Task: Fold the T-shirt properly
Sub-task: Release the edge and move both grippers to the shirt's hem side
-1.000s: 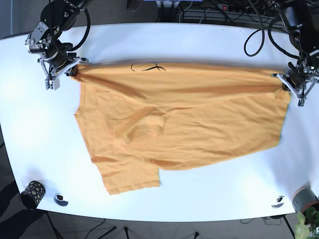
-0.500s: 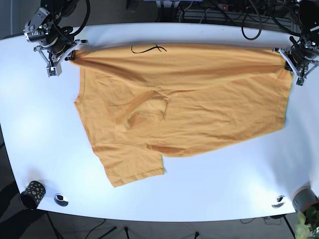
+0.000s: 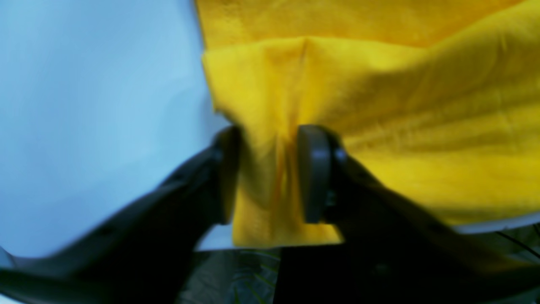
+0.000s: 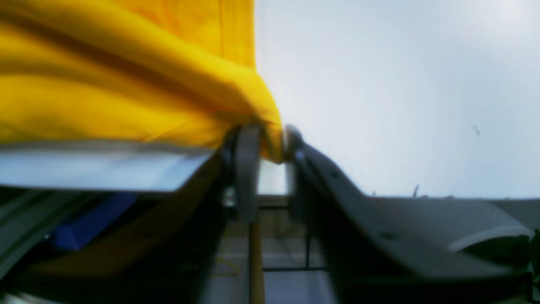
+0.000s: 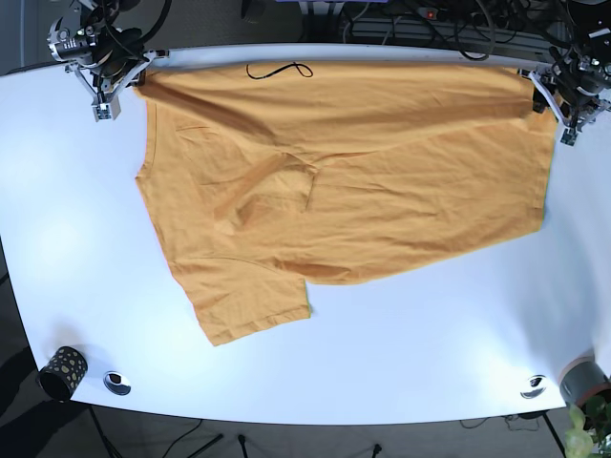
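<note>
T-shirt [image 5: 344,181] partly folded on the table [image 5: 401,353] — far corners between left gripper [image 3: 270,173] and right gripper [image 4: 268,147] jaws, the left opening to let go.

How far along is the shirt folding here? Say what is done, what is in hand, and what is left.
Done: the T-shirt lies across the white table, its far side folded over toward the front, one sleeve sticking out near the front. In hand: the left hand and right hand each have a corner at the table's far edge between their jaws, the left opening to let go. Left: further folds remain.
</note>
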